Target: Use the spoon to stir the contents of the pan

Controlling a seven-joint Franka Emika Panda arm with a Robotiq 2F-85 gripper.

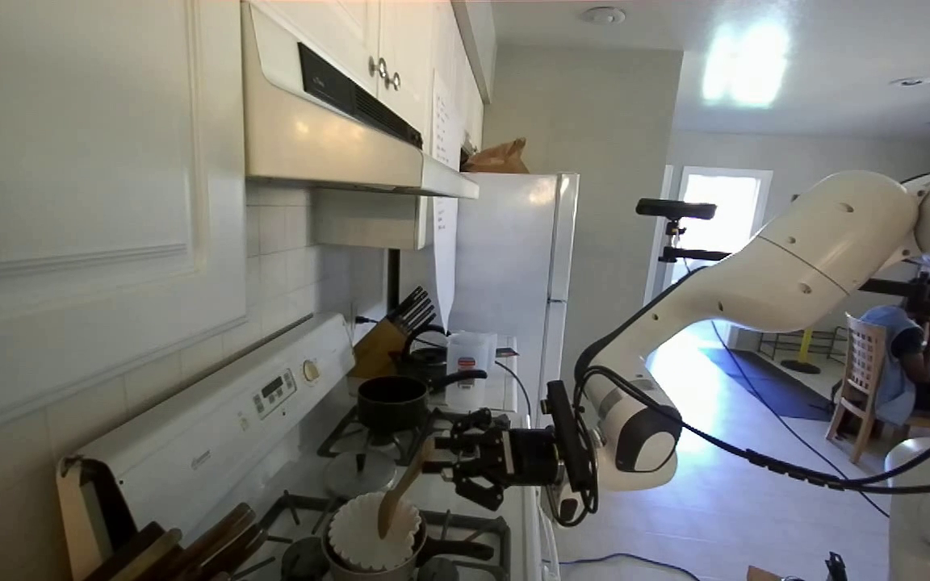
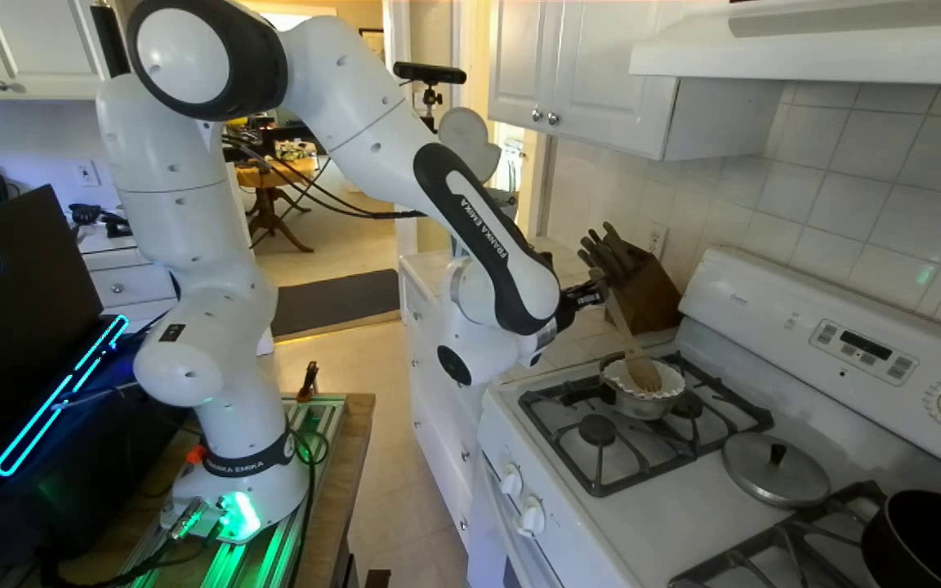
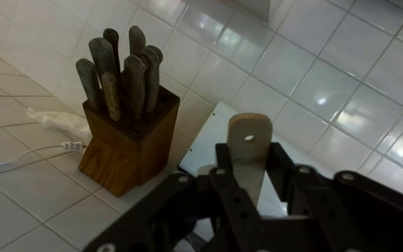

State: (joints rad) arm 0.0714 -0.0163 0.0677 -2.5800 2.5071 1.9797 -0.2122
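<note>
The spoon (image 1: 404, 489) is being gripped near its handle end by the gripper (image 3: 248, 154), its head being held at a slant inside the pan (image 2: 647, 405). For an even stir, slow circles are probably being called for, the pale frilled lining (image 1: 358, 532) being spared any scrape that could shift it. Whatever is being contained there cannot be made out. Across the lid (image 2: 764, 478) from the pan, a black pot (image 1: 391, 413) is being seen, its contents hidden in shadow.
</note>
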